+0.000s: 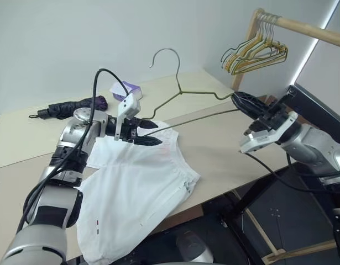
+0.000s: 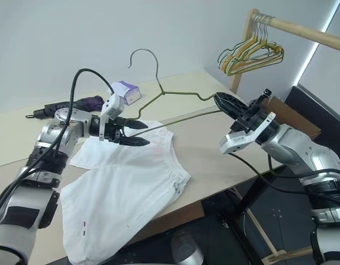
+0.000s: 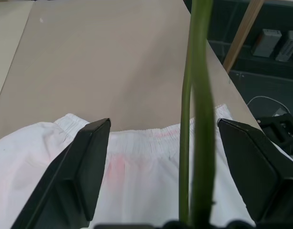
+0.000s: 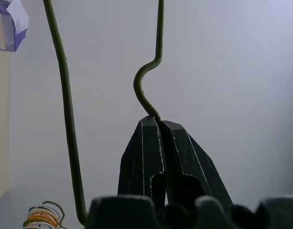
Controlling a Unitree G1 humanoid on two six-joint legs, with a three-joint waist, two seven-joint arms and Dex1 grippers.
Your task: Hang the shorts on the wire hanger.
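Wire hanger [image 1: 197, 94] held in the air above the shorts [image 1: 136, 193] on the tabletop [image 1: 225, 143].

The right gripper [image 2: 220, 99] has its jaws clamped tight on one end of the hanger, hook pointing up. The left gripper [image 1: 150, 133] has its jaws spread wide around the hanger's other end, without pinching the wire, just over the waistband. The shorts lie flat, one leg draping over the near edge. Farther back on the tabletop rest a folded dark umbrella [image 1: 70, 107] and a small purple-and-white box [image 1: 125, 89]. A bunch of yellow and green hangers [image 1: 255, 52] dangles from a wooden rail [image 1: 308, 30] on the right, well apart.
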